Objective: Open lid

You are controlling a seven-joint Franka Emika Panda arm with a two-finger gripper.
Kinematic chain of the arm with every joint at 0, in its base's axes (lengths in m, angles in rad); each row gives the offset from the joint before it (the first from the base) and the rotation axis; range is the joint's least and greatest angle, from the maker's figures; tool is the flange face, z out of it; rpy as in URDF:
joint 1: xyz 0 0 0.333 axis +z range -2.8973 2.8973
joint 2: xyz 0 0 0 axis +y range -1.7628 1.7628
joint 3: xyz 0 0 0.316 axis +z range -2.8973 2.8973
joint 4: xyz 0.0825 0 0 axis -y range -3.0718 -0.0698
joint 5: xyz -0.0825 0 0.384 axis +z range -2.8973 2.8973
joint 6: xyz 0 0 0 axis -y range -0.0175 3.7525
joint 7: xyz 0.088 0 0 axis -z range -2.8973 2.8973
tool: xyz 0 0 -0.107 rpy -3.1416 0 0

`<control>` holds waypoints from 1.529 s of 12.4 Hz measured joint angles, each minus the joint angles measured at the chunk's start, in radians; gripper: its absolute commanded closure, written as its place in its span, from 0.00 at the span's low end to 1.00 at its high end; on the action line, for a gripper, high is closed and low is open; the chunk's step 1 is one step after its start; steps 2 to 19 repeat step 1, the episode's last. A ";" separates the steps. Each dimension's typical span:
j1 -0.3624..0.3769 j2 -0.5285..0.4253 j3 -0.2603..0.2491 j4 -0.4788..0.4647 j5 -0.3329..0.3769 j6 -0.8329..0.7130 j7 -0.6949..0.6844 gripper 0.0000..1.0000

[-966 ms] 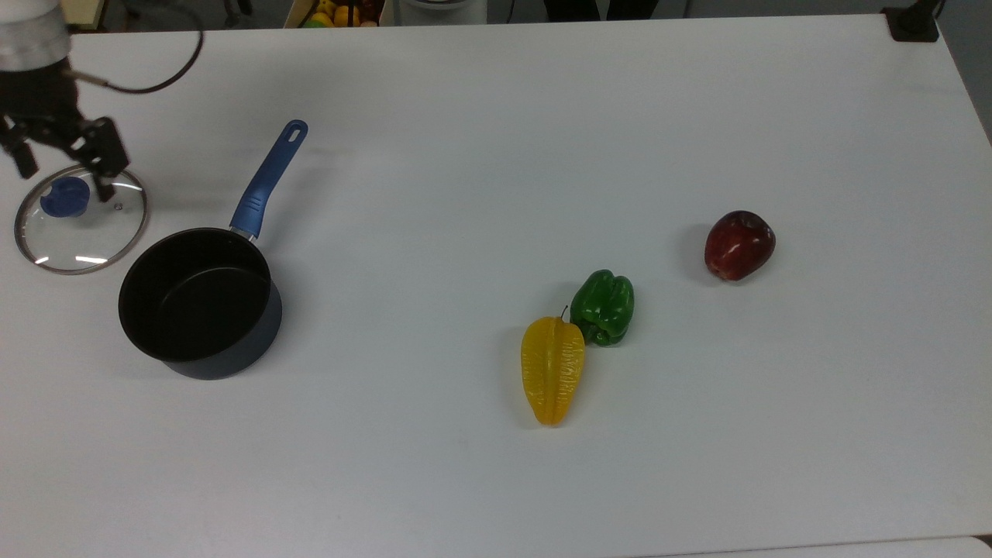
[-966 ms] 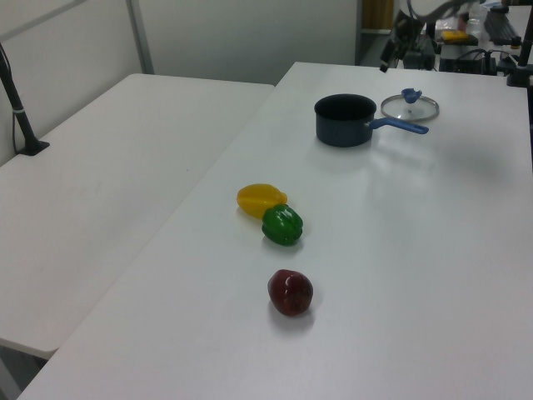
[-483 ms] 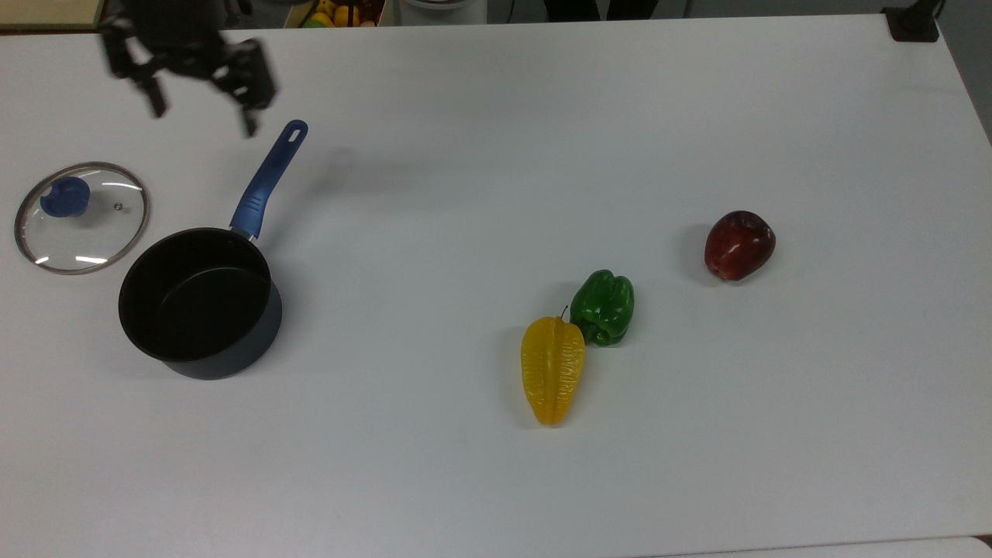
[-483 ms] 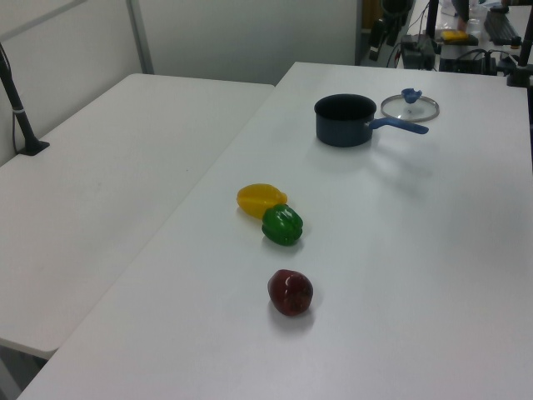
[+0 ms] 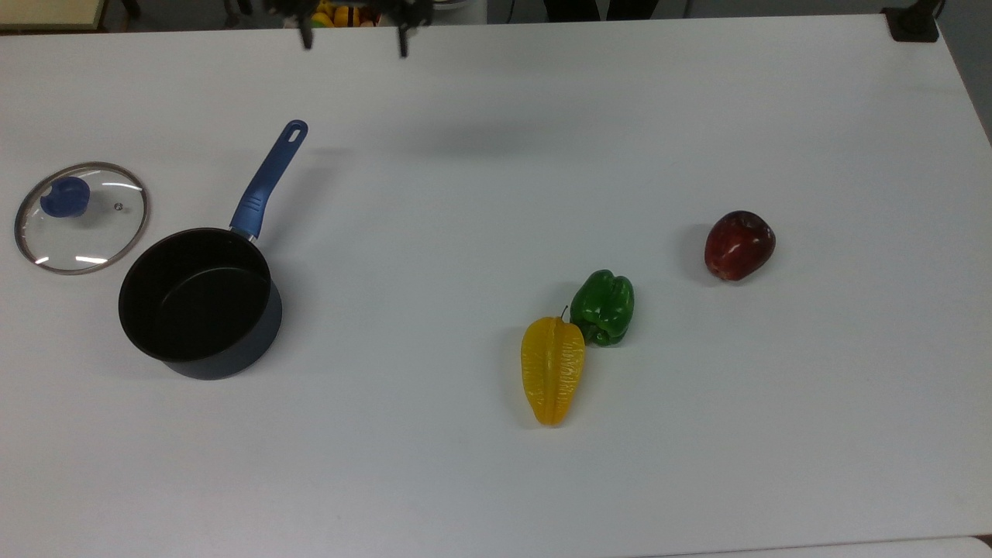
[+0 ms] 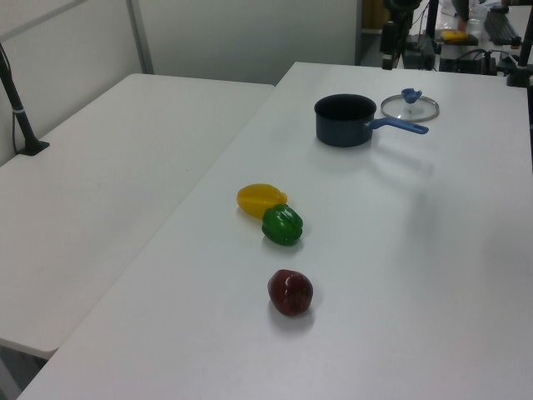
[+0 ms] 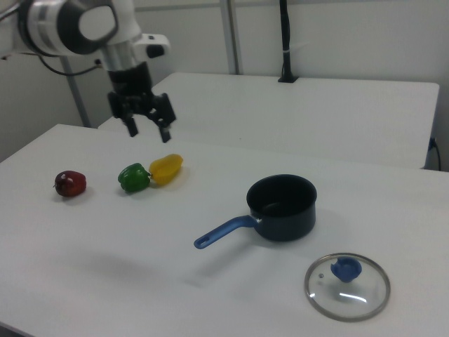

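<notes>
On the table (image 5: 697,434), the lid (image 5: 80,217) lies flat just beside the saucepan (image 5: 200,304), toward the top view's left; of three fruits, two touch and one sits apart.

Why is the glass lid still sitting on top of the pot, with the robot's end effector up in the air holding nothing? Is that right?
Not quite. The lid is off the pot: the top view shows it lying flat on the table beside the open pot, apart from it. The rest is right: the end effector hangs in the air, open and holding nothing.
</notes>
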 measured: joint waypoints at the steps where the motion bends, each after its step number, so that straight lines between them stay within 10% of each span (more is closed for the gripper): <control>1: 0.014 -0.017 0.000 -0.002 0.000 -0.033 0.006 0.00; 19: 0.014 -0.017 0.000 -0.002 0.000 -0.033 0.006 0.00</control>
